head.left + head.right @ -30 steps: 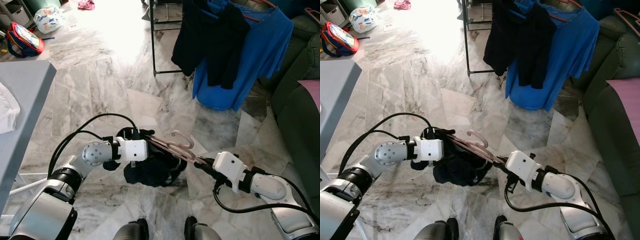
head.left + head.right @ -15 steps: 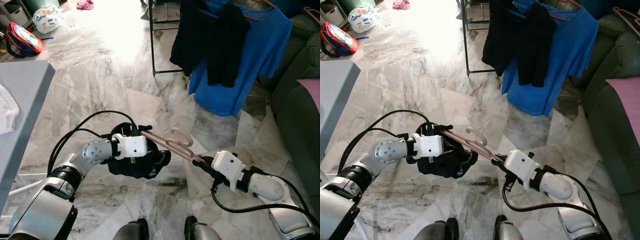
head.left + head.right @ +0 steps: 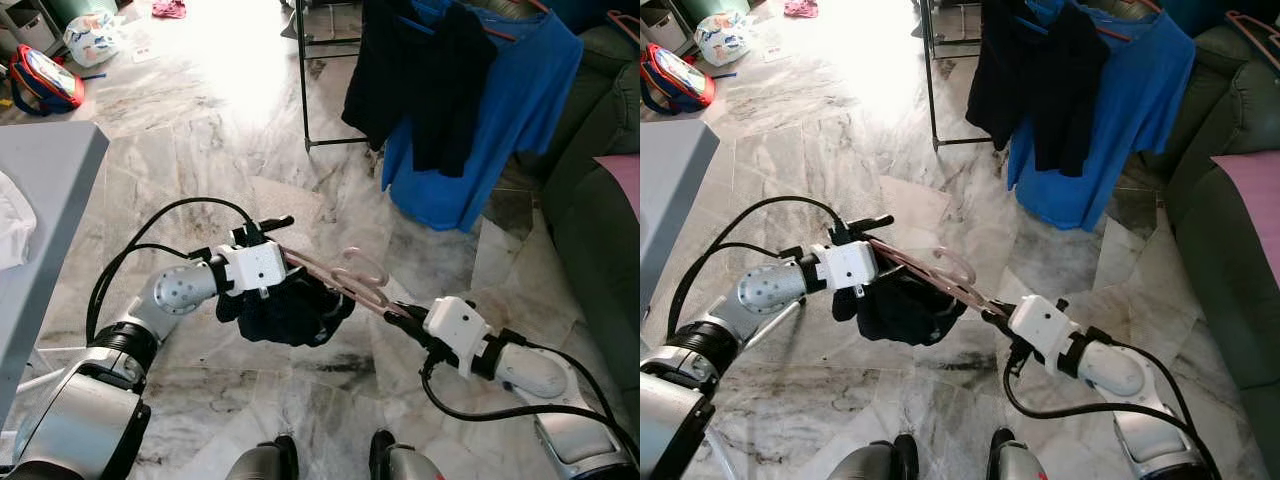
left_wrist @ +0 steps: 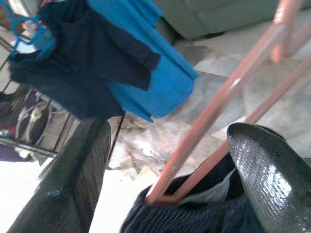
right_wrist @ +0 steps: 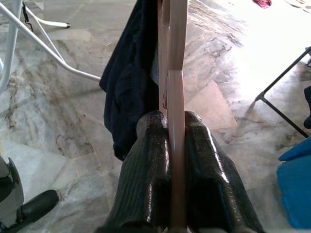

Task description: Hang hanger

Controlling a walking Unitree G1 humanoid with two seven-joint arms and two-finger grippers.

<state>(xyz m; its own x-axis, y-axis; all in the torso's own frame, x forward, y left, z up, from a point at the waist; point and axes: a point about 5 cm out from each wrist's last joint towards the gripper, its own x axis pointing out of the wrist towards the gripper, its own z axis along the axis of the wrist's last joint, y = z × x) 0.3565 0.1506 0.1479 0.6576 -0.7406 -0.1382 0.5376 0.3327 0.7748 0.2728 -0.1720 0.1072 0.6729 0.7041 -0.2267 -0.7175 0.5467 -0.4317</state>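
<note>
Pink hanger (image 3: 345,285): far end buried in the dark garment (image 3: 290,312); shoulder shape there not resolvable. Its near end is covered by the right gripper (image 5: 170,127) fingers. Left gripper (image 4: 160,160): both fingers cut by the frame edge in the wrist view, and contact with the hanger cannot be determined. Clothes rack (image 3: 305,90) at 12 o'clock: top rail cropped by the upper edge. Sofa (image 3: 600,200) at 3 o'clock: cropped at the right edge. Blue shirt (image 3: 500,110): partly covered by black clothing (image 3: 420,80).
</note>
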